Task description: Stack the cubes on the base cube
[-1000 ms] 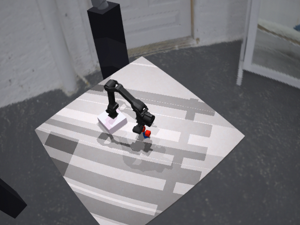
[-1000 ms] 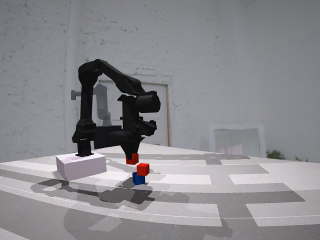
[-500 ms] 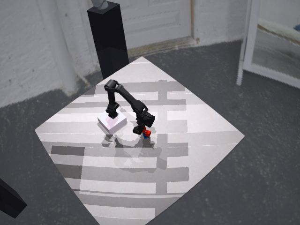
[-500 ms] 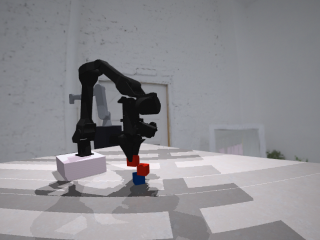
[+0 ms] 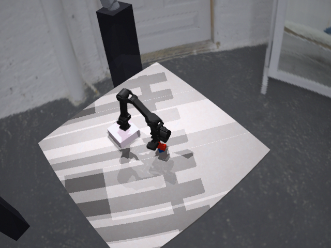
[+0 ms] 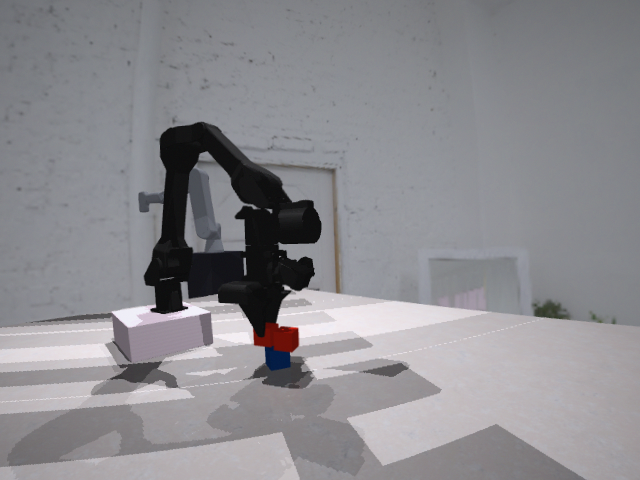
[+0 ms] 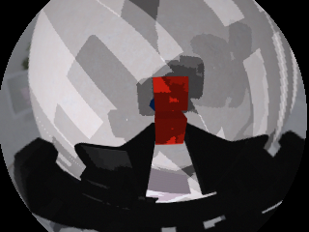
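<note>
The blue base cube stands on the table, mostly covered from above. One red cube sits on it, overhanging toward the side away from the arm's base. My gripper is shut on the other red cube, over the arm-base side of the blue cube at about the same height as the first red cube. The two red cubes look very close. I cannot tell whether they touch, or whether the held one rests on the blue cube.
The arm stands on a pale block behind the cubes. The table carries striped shadows. A dark pedestal with a grey arm stands beyond the table's edge.
</note>
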Controlling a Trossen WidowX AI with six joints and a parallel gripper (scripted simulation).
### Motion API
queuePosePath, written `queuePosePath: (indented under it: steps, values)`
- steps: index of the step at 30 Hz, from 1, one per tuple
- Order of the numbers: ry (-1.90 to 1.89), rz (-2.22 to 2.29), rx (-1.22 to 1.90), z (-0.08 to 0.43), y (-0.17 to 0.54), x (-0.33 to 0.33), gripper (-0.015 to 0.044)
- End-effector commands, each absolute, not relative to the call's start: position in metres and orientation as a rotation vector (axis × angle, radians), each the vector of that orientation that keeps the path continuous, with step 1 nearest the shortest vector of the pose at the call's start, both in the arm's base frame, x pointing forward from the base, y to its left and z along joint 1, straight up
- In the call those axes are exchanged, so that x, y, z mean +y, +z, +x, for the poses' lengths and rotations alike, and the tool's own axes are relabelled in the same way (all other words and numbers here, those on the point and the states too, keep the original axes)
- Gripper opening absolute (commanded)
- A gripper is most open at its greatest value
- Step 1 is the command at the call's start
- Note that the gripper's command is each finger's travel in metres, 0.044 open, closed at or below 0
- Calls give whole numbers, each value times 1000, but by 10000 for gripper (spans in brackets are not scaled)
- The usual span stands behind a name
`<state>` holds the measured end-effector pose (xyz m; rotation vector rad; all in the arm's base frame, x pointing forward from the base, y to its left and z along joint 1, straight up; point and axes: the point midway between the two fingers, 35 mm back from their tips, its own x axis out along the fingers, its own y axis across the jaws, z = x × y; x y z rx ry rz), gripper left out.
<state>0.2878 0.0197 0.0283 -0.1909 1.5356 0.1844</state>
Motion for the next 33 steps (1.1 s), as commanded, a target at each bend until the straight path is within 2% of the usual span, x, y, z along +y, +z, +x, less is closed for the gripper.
queuePosePath:
  steps: [1,18,22,33]
  values:
    - [182,-182,1536,288,27,20,105]
    - [185,-185,1536,288,26,20,105]
    - [185,-185,1536,288,26,20,205]
    - [185,-190,1537,287,36,20,205]
